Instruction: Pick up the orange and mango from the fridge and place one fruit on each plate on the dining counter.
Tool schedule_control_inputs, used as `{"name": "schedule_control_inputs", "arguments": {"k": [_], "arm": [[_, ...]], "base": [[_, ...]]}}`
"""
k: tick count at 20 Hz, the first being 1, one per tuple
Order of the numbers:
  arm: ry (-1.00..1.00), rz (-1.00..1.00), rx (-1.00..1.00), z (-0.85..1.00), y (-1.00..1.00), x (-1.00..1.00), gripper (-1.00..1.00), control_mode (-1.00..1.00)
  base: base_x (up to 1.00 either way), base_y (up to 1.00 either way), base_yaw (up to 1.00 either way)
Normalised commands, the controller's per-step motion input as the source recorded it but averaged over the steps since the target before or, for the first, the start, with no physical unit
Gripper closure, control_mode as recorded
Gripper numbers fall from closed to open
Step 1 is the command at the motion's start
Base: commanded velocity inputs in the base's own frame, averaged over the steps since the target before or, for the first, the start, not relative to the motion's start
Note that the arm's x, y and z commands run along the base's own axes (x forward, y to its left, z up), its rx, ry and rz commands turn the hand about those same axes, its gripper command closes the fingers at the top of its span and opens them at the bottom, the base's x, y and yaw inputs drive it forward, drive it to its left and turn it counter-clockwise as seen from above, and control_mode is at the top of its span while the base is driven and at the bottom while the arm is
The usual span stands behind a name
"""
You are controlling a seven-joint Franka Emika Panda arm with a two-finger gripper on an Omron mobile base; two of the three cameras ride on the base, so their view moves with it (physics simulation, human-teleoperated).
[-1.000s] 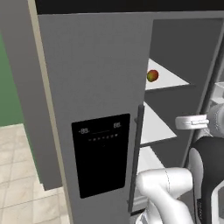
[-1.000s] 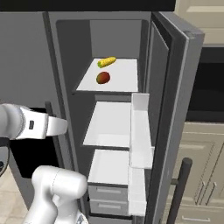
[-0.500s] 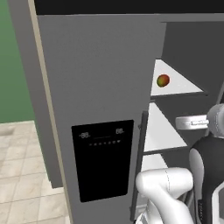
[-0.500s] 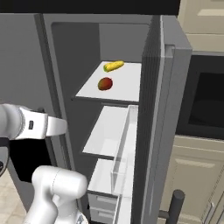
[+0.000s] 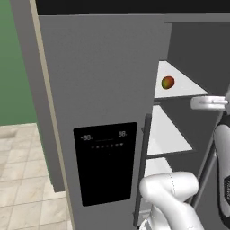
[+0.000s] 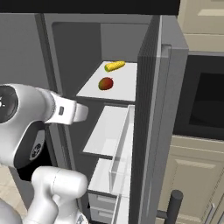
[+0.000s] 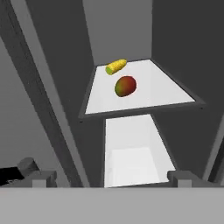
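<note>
The grey fridge (image 5: pixel 103 85) stands open, its black dispenser panel (image 5: pixel 105 162) on the left door. On the top white shelf (image 7: pixel 148 94) lies the mango (image 7: pixel 125 86), oval and red-green, also visible as the mango (image 5: pixel 167 82) and the mango (image 6: pixel 105 83). My gripper (image 7: pixel 113 178) is open, low in front of the fridge, well short of the mango and below its shelf. The orange, the plates and the dining counter are out of view.
A yellow corn cob (image 7: pixel 116 66) lies just behind the mango. The open right door (image 6: pixel 151 113) with its clear bin (image 6: pixel 120 153) stands close on the right. Beyond it are a dark wall oven (image 6: pixel 203 100) and beige cabinets (image 6: pixel 192 175).
The whole picture has shifted: the base has driven closer to the fridge and turned. The mango and corn lie where they were on the shelf.
</note>
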Motion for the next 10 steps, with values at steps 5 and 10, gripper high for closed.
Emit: {"name": "schedule_control_inputs", "arguments": {"k": [5,10], "arm": [[0.12,-0.11,0.08,0.31,-0.07,0.73,-1.00,-1.00],[0.03,-0.05,0.01,-0.02,-0.10,0.66,-1.00,-1.00]], "base": [[0.00,0.00,0.00],[0.00,0.00,0.00]]}}
